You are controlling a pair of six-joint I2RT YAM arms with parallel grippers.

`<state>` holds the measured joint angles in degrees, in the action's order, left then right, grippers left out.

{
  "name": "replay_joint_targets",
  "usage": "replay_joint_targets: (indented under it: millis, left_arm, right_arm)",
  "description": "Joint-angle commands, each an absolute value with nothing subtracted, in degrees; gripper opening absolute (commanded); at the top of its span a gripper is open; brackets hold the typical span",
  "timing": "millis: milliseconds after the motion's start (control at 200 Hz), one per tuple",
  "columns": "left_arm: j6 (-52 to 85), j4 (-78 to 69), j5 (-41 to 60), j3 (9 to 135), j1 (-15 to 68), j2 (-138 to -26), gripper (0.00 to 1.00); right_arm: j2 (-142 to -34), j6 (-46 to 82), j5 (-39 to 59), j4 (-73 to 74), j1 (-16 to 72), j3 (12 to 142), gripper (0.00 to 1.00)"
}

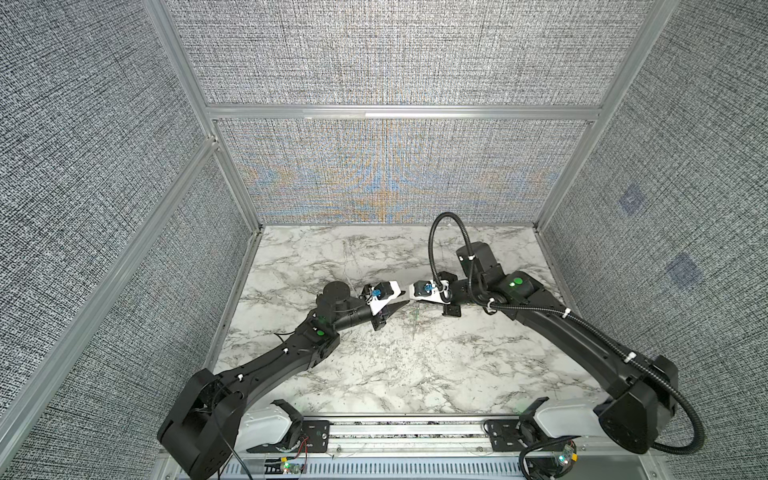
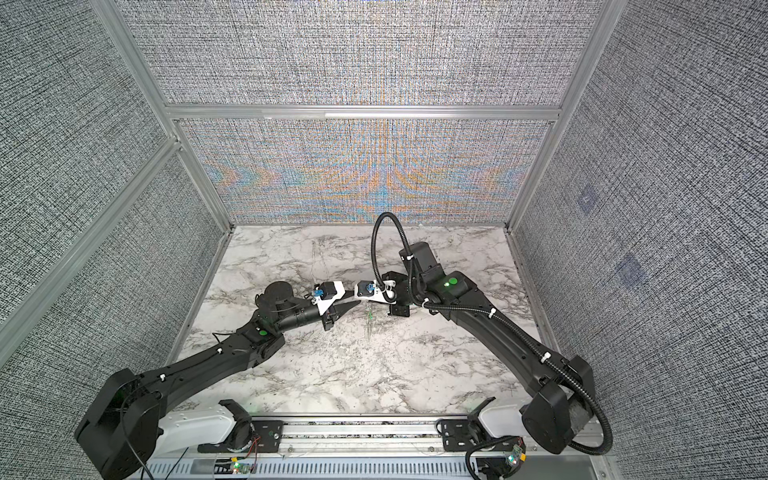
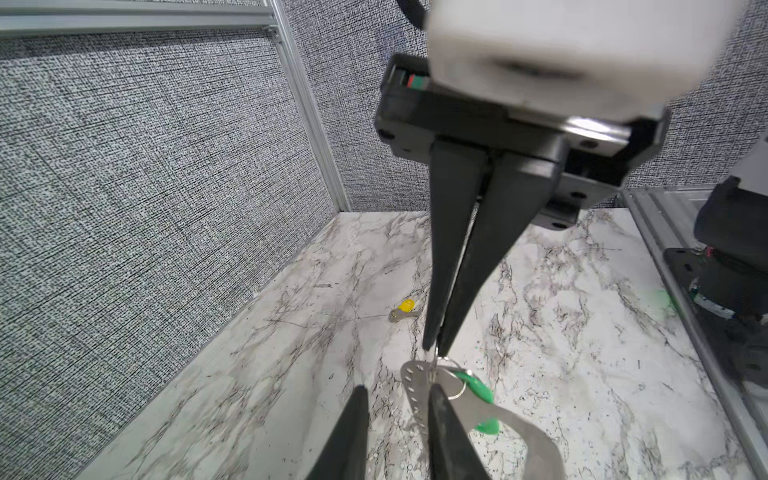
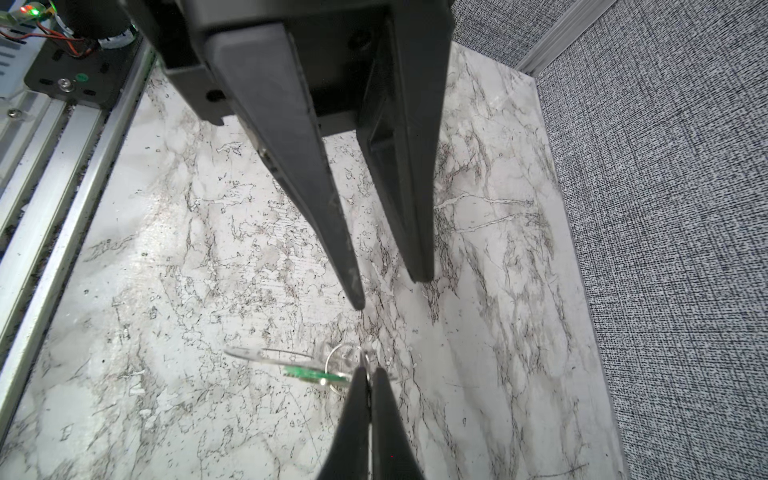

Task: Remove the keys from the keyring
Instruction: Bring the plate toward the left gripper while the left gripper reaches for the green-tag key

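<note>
One green key (image 3: pixel 473 384) remains on. Your right gripper (image 3: pixel 434 349) pinches its ring (image 4: pixel 336 352). Your left gripper (image 4: pixel 389 291), narrowly parted, sits by the keyring (image 3: pixel 413 388), likely to brace it.

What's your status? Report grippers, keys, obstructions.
Left gripper open, close to keyring. Right gripper shut on split ring, green key attached. Yellow key off, on table. Nothing blocking.

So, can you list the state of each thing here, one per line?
right tool: shut on the split ring
keyring: held up off the table, hanging from the split ring
green key: still on the split ring
yellow key: off the keyring, lying on the table
left tool: open, beside the keyring
</note>
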<state>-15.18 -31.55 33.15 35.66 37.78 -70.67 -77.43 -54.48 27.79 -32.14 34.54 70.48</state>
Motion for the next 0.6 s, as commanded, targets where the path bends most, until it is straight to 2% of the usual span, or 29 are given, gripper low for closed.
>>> replay_joint_targets:
  millis: [0,250,590]
  left_arm:
    - [-16.51,-31.98,34.96,36.53,38.23,-71.27,0.25]
    - [-16.42,-30.70,28.19,36.10,38.34,-70.58,0.25]
    - [-21.84,-26.63,31.11,37.55,39.94,-69.91,0.25]
  right_arm:
    - [-76.44,-54.43,30.66,-29.26,34.37,69.60,0.00]
    - [-75.34,-53.13,32.16,-26.78,33.58,67.56,0.00]
    - [-74.71,-52.11,33.06,-25.63,33.48,66.75,0.00]
